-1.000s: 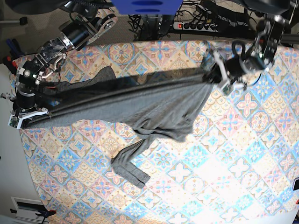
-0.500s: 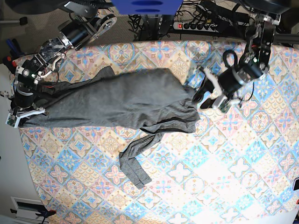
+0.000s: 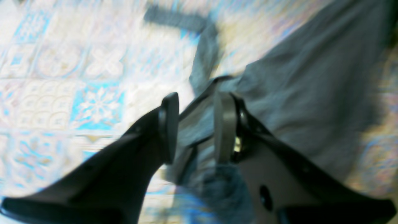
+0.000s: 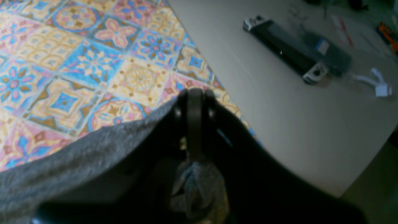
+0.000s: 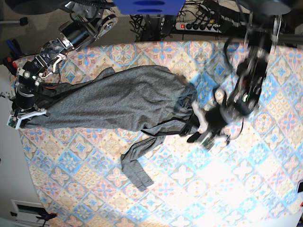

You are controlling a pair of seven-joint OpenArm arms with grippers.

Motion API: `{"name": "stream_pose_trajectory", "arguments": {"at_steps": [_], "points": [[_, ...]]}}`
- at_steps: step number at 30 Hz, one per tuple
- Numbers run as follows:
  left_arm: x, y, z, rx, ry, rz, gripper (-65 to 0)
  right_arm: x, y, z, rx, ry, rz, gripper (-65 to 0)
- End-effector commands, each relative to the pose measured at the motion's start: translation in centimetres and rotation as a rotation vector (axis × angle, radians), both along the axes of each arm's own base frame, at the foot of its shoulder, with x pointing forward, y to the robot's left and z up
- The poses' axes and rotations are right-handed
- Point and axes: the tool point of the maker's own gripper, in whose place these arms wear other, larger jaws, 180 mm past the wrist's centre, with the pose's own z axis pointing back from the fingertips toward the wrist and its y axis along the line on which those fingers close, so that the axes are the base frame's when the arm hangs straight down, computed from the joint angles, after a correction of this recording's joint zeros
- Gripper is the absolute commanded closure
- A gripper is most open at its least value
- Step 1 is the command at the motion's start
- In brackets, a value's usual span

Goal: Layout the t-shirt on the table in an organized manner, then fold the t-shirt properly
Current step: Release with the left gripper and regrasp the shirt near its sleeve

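Note:
The dark grey t-shirt lies loosely spread across the patterned table, with one sleeve trailing toward the front. My right gripper is at the table's left edge. In the right wrist view it is shut on a bunched corner of the shirt. My left gripper is raised above the shirt's right end. The blurred left wrist view shows it open, its fingers apart over the shirt's hem, with cloth showing in the gap.
A power strip and cables lie behind the table's far edge. Beside the table's left edge is a pale surface with a dark handheld device on it. Bare tablecloth lies to the left in the left wrist view.
My left gripper opened and let go of the shirt, then moved toward the front. The shirt went from stretched taut in the air to lying slack on the table. My right gripper kept its grip.

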Motion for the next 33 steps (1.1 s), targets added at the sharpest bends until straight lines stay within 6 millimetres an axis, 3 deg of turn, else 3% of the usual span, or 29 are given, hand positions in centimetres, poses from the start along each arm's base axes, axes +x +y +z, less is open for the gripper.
{"name": "stream_pose_trajectory", "arguments": {"at_steps": [1,6,12,17,23,26,30,32,33], "points": [[2.1,-0.8,2.0,0.012,-0.058,-0.017,-19.6,0.7,-0.2,2.1,-0.033,-0.069,0.004,0.0],[5.8,-3.5,-1.4,0.283,0.038,-0.097,-19.7,0.7,-0.2,2.1,-0.033,-0.069,0.004,0.0],[5.1,-6.2,-3.8,0.384,0.08,-0.304,-19.7,0.6,-0.3,2.1,-0.035,-0.065,0.004,0.0],[4.8,-5.6,-4.7,0.432,0.113,-0.308,-19.7,0.6,-0.3,2.0,-0.035,-0.064,0.004,0.0],[4.8,-4.9,-7.6,0.446,0.191,-0.316,-19.7,0.7,-0.2,2.1,-0.033,-0.069,0.004,0.0],[4.2,-4.3,-10.1,0.526,0.247,-0.35,-19.7,0.7,-0.1,2.1,-0.03,-0.069,0.006,0.0],[3.9,-3.7,-11.8,0.591,0.282,-0.343,-19.1,1.7,1.2,2.2,-0.039,-0.067,0.052,0.0],[3.8,-4.4,-11.9,0.594,0.277,-0.353,-15.4,1.9,1.4,2.3,-0.041,-0.069,0.059,0.0],[3.7,-4.7,-11.8,0.591,0.276,-0.356,-9.5,1.9,1.4,2.3,-0.041,-0.069,0.061,0.0]]}}
